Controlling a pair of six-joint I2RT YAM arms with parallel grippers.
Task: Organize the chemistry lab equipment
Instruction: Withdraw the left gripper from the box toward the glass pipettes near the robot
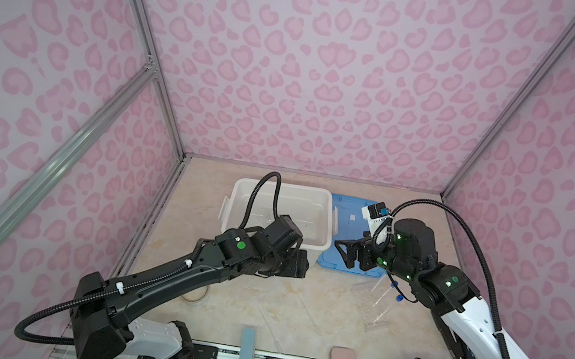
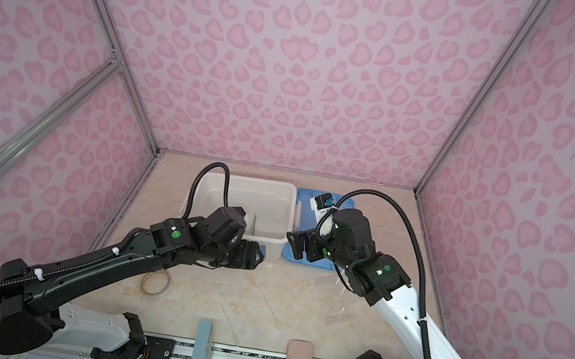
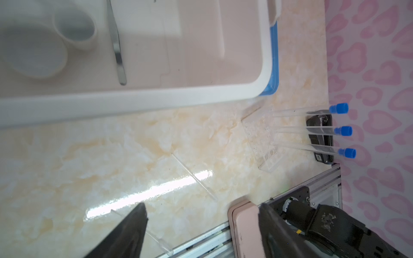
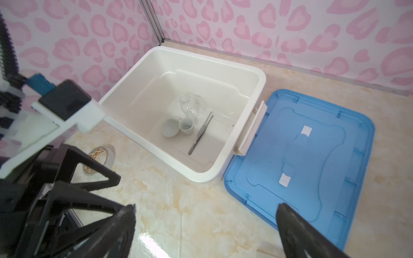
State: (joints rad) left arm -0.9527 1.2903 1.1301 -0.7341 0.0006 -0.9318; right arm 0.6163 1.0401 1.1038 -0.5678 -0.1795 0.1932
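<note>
Both spread wide and empty beside the white tub [image 1: 284, 187]: left tool [image 3: 202, 205], right tool [image 4: 205, 206].
Left tool just under the tub's lower rim in both top views. Inside the tub, two white round dishes [image 4: 171, 130] side by side, mouths up; clear glass cup [image 4: 190, 105] just beyond; metal tweezers [image 2: 254, 224] flat to their right, long axis up-down the frame, tips toward the top. Lower centre, thin clear rods [image 3: 194, 176] flat on the table [image 1: 257, 302], slanting upper left to lower right. Right of the tub, blue lid [image 1: 346, 208], right tool over its left edge. Further right, blue-capped tubes [image 3: 301, 129] upright in a clear rack [image 3: 266, 143], caps up.
</note>
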